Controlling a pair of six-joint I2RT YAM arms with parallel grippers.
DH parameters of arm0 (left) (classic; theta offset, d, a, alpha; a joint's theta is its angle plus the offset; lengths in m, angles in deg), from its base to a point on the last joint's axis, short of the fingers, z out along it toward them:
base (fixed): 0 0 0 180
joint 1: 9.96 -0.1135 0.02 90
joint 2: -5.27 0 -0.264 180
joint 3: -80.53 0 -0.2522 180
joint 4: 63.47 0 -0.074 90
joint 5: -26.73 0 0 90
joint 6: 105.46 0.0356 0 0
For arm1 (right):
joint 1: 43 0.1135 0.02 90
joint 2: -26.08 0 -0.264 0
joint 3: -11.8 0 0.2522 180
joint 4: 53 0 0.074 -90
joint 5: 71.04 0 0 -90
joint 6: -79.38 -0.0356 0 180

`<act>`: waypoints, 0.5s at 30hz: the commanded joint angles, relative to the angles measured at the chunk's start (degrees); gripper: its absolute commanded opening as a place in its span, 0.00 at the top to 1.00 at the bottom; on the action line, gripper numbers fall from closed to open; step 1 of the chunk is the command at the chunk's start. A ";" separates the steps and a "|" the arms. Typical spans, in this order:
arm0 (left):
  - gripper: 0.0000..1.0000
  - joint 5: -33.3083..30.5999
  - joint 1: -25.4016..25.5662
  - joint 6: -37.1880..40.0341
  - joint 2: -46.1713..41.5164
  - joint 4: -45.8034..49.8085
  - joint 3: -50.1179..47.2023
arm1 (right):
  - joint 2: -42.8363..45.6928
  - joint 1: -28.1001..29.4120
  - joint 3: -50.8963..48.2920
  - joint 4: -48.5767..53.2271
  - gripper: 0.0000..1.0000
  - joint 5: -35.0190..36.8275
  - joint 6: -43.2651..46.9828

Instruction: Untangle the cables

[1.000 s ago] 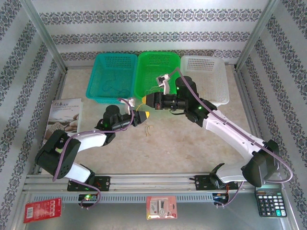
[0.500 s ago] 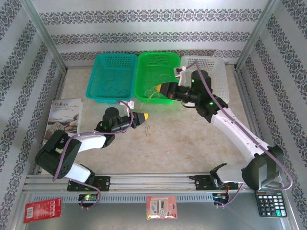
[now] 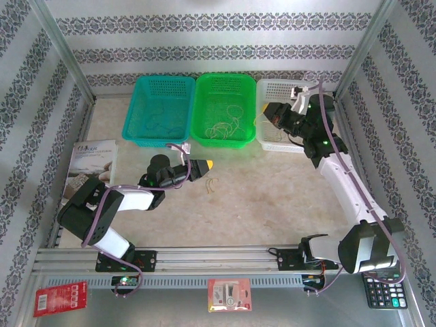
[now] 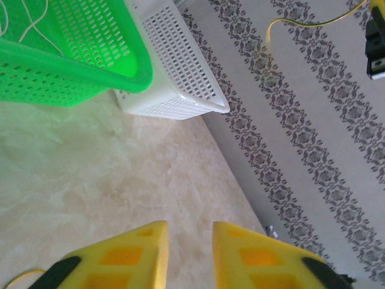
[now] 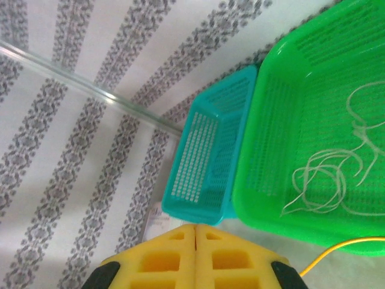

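Left wrist view: just beside the left gripper [image 4: 187, 241], a loose cable [image 3: 211, 185] was seen lying on the bare table [image 4: 120, 174], not yet sorted. Farther out, a whitish cable [image 5: 325, 180] had been laid by itself in the green basket [image 5: 248, 156]. The contents of the teal basket [image 3: 136, 102] were too faint to be made out. A yellow cable [image 4: 289, 23] was carried in the air by the right gripper [image 5: 195, 232], which was placed over the white basket [image 3: 276, 84]. The task was therefore judged to be well under way but unfinished, with one cable to be dropped and one to be picked up. The left fingers [image 4: 135, 253] were held a little apart, with nothing between them and nothing touched. The right fingers were pressed flat together. The yellow cable was seen trailing from their edge and was taken to be pinched there, though the exact grip point was hidden.
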 commanded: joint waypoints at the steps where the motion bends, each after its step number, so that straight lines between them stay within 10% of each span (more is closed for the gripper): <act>1: 0.65 0.79 0.42 -0.88 0.11 -3.07 2.62 | 0.72 -2.63 2.43 -1.87 1.00 0.82 -0.58; 15: 0.23 -5.55 0.47 7.67 -15.15 21.24 4.71 | -5.26 -10.25 9.52 -1.20 1.00 5.65 2.10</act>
